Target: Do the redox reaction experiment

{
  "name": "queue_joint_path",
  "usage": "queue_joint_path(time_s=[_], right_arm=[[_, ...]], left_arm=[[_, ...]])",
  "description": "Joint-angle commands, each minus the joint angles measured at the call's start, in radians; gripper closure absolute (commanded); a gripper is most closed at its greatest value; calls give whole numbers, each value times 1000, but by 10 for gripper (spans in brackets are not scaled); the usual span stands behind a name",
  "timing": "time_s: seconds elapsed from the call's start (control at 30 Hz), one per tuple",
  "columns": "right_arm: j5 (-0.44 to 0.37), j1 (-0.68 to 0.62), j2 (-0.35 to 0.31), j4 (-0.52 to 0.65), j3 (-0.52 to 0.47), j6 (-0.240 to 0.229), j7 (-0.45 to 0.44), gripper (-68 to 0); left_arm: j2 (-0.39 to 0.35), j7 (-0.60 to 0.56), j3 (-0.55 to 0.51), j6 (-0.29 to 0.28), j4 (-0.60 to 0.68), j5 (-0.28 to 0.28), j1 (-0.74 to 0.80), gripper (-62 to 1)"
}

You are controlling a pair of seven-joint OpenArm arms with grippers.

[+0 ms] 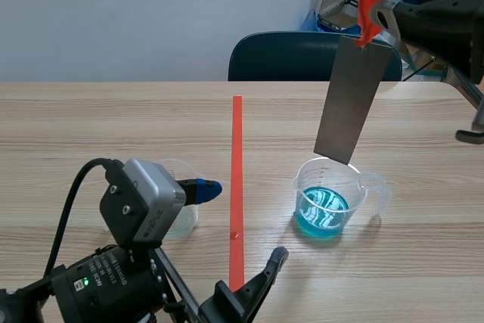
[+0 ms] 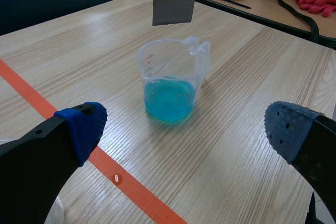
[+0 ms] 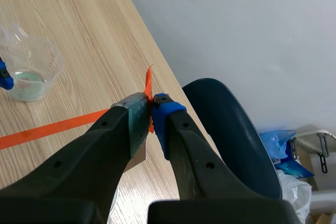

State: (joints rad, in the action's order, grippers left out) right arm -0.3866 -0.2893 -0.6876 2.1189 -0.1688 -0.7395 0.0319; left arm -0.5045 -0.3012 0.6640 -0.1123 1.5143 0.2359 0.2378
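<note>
Jaws: right gripper's [image 1: 370, 17] clamped metal strip [image 1: 352, 100] just above blue-soln beaker [image 1: 330, 198], left gripper's [image 2: 185, 129] apart; strip needed straight, slow dip.

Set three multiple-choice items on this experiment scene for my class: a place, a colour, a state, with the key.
1. Where is the metal plate? A. dipped in the liquid B. hanging above the beaker C. lying beside it
2. The beaker's liquid is: A. blue B. red C. yellow
3. The left gripper is: A. shut on the plate B. shut on the beaker C. open
Key: B, its lower edge clears the rim; A, blue shows through the wall; C, its fingers stand apart, holding nothing.
</note>
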Motion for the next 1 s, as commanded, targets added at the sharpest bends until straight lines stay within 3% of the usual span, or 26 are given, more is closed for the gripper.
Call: queue_joint_path(time_s=[0.0, 0.8, 0.87, 0.97], right_arm=[[-11, 3, -7, 12, -8, -6, -11, -8], [-11, 3, -7, 12, -8, -6, -11, -8], [-11, 3, -7, 12, -8, -6, -11, -8], [-11, 3, -7, 12, -8, -6, -11, -8]], left_arm=[[5, -17, -3, -5, 13, 6, -3, -623], [6, -17, -3, -5, 13, 6, -3, -623], [9, -16, -3, -4, 13, 6, -6, -545], [19, -11, -3, -2, 8, 6, -18, -346]])
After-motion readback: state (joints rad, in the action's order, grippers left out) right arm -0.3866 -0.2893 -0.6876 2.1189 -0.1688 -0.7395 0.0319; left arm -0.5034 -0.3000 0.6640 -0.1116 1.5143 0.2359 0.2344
